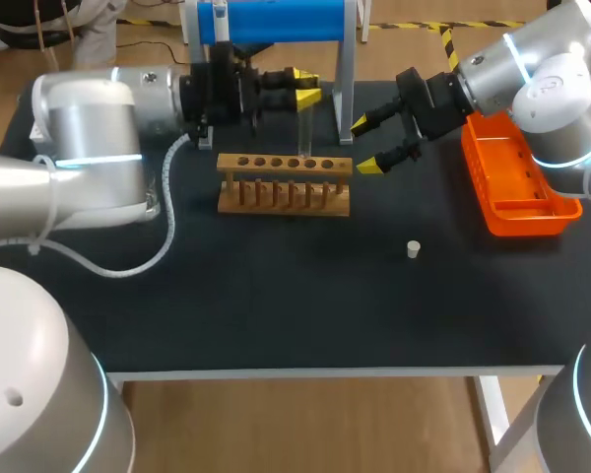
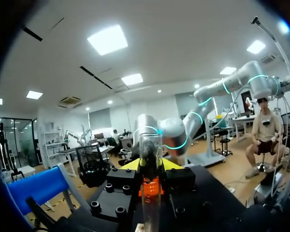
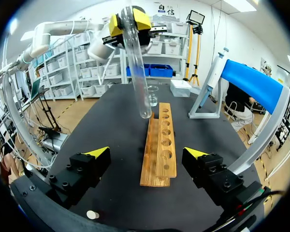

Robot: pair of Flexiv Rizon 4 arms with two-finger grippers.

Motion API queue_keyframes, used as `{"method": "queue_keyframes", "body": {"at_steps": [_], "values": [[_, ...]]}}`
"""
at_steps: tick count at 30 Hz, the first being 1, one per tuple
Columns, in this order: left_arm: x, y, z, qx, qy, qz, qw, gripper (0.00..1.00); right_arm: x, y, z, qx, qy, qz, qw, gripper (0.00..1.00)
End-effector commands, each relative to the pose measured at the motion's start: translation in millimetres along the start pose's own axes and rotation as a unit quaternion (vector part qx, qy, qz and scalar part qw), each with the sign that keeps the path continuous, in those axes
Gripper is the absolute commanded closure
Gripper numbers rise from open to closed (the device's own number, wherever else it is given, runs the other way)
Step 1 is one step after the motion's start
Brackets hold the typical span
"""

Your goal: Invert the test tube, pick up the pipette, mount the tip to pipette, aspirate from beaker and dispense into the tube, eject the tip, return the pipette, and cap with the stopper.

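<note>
My left gripper clamps the test tube above the wooden rack. Right gripper has its jaws apart beside the rack. Stopper sits nearby. My right arm partly hides the orange tray.

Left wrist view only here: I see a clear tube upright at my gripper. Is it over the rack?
Observer: Yes, the right wrist view shows the test tube hanging rounded end down just above the wooden rack, not in a hole.
Operator: Where's the right gripper?
Observer: The right gripper is open, off the rack's right end, apart from the tube.
Operator: And the stopper?
Observer: The stopper sits on the table, in front of the rack and to its right.
</note>
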State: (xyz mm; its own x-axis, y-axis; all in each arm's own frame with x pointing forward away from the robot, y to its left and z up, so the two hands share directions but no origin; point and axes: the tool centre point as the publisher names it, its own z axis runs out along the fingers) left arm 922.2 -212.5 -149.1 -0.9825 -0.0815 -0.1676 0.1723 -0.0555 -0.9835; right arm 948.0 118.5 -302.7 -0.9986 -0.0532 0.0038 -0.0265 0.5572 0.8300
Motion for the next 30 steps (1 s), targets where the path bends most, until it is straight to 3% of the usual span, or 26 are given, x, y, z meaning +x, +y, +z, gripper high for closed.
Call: {"method": "queue_keyframes", "body": {"at_steps": [1,5,26,30], "values": [[-2.5,10.0,3.1,0.007,-0.005,-0.005,1.0,1.0,0.1,-0.2,-0.9,0.001,0.0,0.0,1.0,0.0],[-3.8,13.7,3.4,-0.021,-0.006,-0.02,1.0,1.0,0.1,-0.2,-0.9,0.001,0.0,0.0,1.0,0.0],[-4.4,13.7,2.6,-0.018,-0.009,-0.012,1.0,1.0,0.1,-0.2,-0.9,0.001,0.0,0.0,1.0,0.0],[-10.7,13.7,2.5,-0.027,-0.006,-0.029,0.999,1.0,0.1,-0.2,-0.9,0.001,0.0,0.0,1.0,0.0]]}}
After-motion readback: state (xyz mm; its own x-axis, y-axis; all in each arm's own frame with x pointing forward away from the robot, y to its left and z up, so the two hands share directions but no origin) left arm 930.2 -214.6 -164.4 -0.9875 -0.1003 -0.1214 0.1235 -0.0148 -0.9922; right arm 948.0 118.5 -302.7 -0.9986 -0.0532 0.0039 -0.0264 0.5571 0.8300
